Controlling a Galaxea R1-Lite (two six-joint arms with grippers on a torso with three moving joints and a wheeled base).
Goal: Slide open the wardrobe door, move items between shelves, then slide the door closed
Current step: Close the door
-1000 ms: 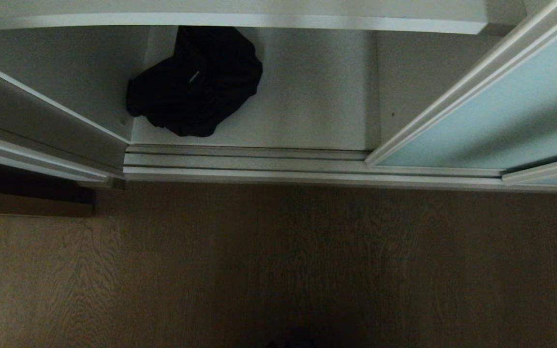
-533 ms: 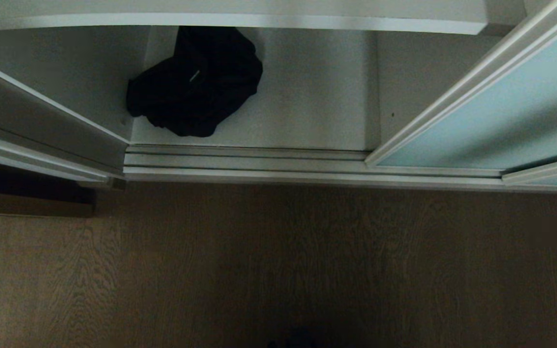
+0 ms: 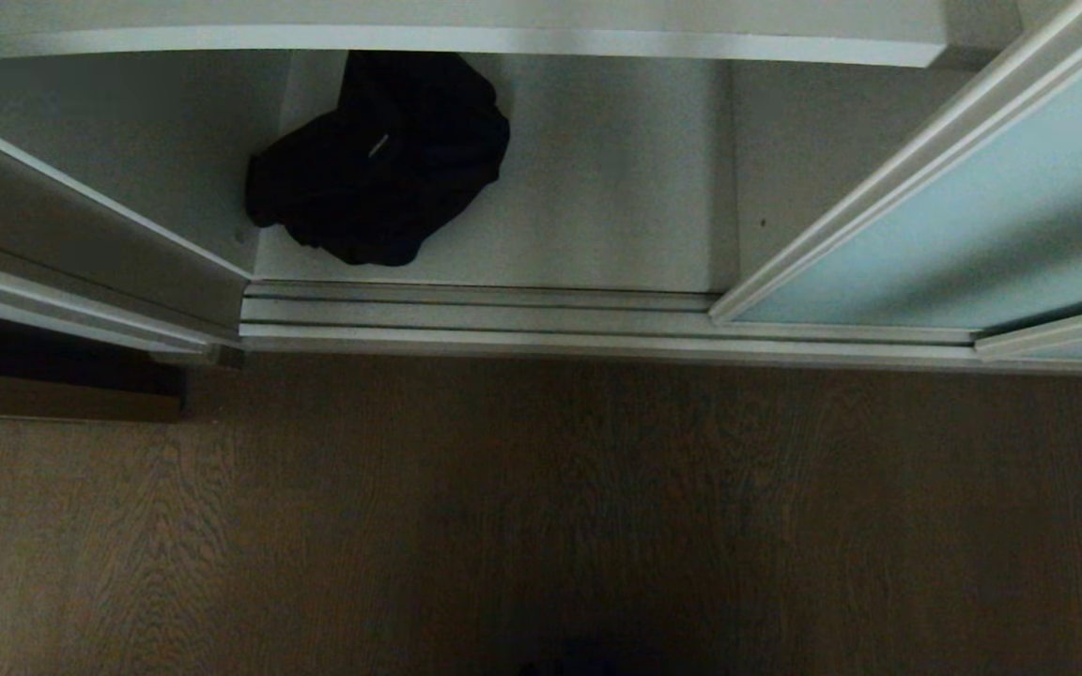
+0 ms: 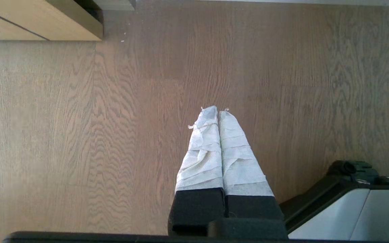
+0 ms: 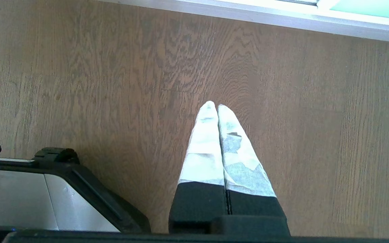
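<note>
Both arms parked low over the wood floor (image 3: pixel 541 526), out of the head view. Left gripper (image 4: pixel 214 109) has its taped fingers pressed together on nothing; right gripper (image 5: pixel 213 104) same, tips touching, empty, with the robot base (image 5: pixel 46 189) just beside it.

Risks from here, near to far:
- Floor track (image 3: pixel 503 319) sits between the robot and the compartment — driving in too close could bump the base into the rail.
- Sliding wardrobe door (image 3: pixel 992 216) is pushed to the right, its frame edge bordering the opening. An arm reaching in on that side could clip the frame or nudge the panel along the track.
- Upper shelf (image 3: pixel 447 38) overhangs the opening; lifting the bundle straight up would likely catch the shelf lip.
- Grippers are closed, so they must open before any grasp — going in as they are just shoves the fabric deeper.

Black fabric bundle (image 3: pixel 381 160): soft, crumpled, dark, lying on the lower shelf (image 3: pixel 616 188) at far left, against the left wall, its far edge tucked under the upper shelf. A small pale tag or zipper shows on top. Straps probably there, but the folds are too dark to tell. Loose ends could snag or trail on a lift.
</note>
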